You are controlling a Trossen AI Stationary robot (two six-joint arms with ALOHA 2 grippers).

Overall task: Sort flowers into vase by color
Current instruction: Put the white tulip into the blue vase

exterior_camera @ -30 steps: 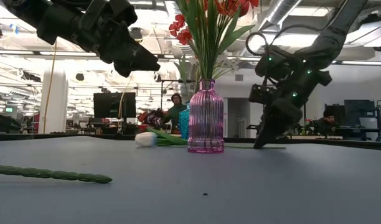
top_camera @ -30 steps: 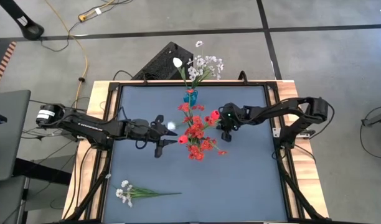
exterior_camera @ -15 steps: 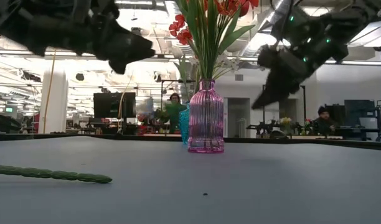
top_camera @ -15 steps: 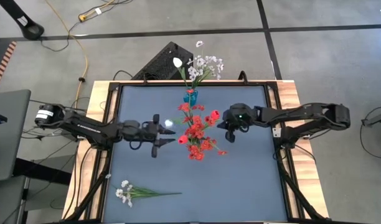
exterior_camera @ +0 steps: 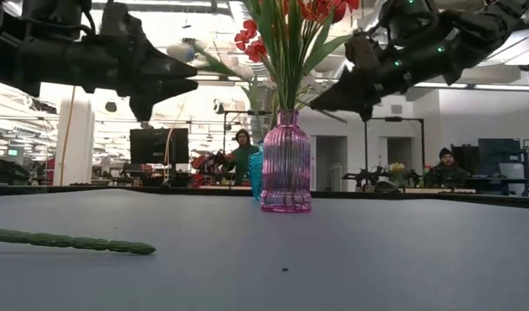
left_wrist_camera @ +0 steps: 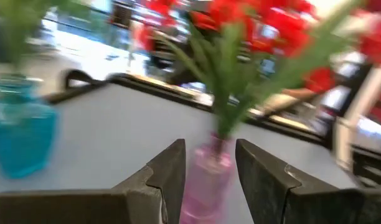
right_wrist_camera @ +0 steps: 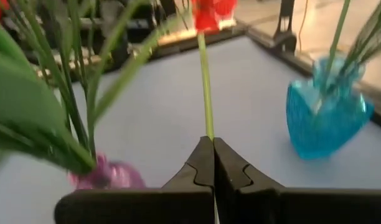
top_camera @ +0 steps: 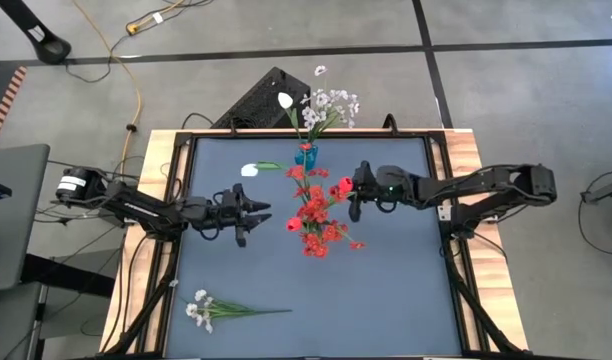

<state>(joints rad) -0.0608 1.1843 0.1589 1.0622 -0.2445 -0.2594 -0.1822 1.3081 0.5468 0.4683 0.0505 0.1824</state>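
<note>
A white tulip (top_camera: 249,170) on a long green stem is up in the air, its head (exterior_camera: 182,52) to the left of the red bouquet. My right gripper (top_camera: 350,208) is shut on that stem, just right of the red flowers (top_camera: 316,215) that stand in the pink vase (exterior_camera: 286,160). The blue vase (top_camera: 305,155) behind it holds white flowers (top_camera: 321,105). My left gripper (top_camera: 258,215) is open and empty in the air, left of the pink vase (left_wrist_camera: 209,177). A whitish spray (top_camera: 221,310) lies flat near the table's near-left corner. My right gripper pinches the white tulip's thin stem (right_wrist_camera: 206,118) between its two shut fingertips (right_wrist_camera: 203,158), at the end away from the head. The fingers come about level from the table's right and lie along the stem. The tulip is lifted clear and runs roughly level past the red bouquet.
The red bouquet's leaves and stems (right_wrist_camera: 84,106) fan out close to my right gripper, and the held stem passes by them. The blue vase (right_wrist_camera: 327,115) stands toward the far edge. The spray's stem (exterior_camera: 70,242) lies on the near-left table. People sit in the room beyond.
My right gripper rose from the table beside the pink vase, keeping its hold on the stem. The white tulip came up off the table entirely, and its head swung toward the far-left. My left gripper drew back toward the table's left edge and stayed open.
</note>
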